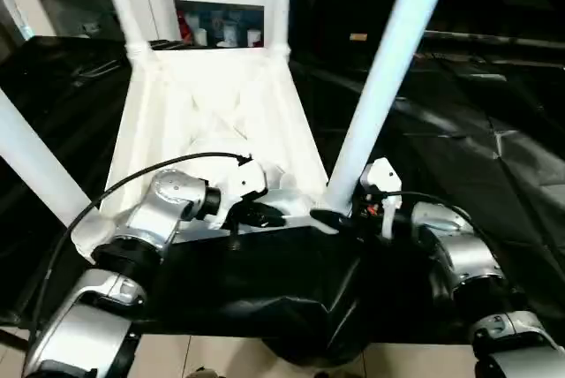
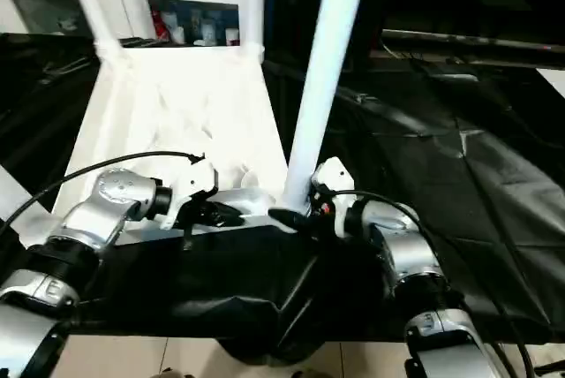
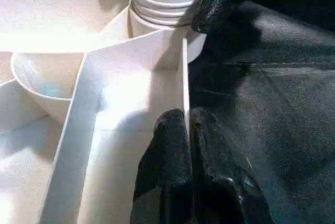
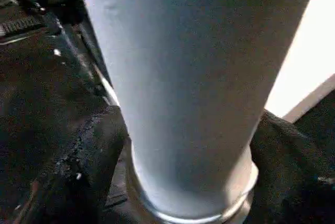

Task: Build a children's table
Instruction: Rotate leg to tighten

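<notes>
the tabletop (image 1: 221, 104) lay upside down on the black table (image 1: 494, 157) with four legs (image 1: 388, 69) standing in its corners. the left gripper (image 3: 187, 130) pinched the tabletop's near edge. the right gripper (image 1: 340, 219) hugged the nearest leg's bottom. flipping it was likely left.

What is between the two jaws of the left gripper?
The thin side wall of the white tabletop stands between them; the left gripper pinches it, as its own wrist view shows.

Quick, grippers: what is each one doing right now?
Left gripper: shut on the tabletop, pinching its rim wall.
Right gripper: fingers on either side of the near right leg at its base; grip cannot be told.
</notes>
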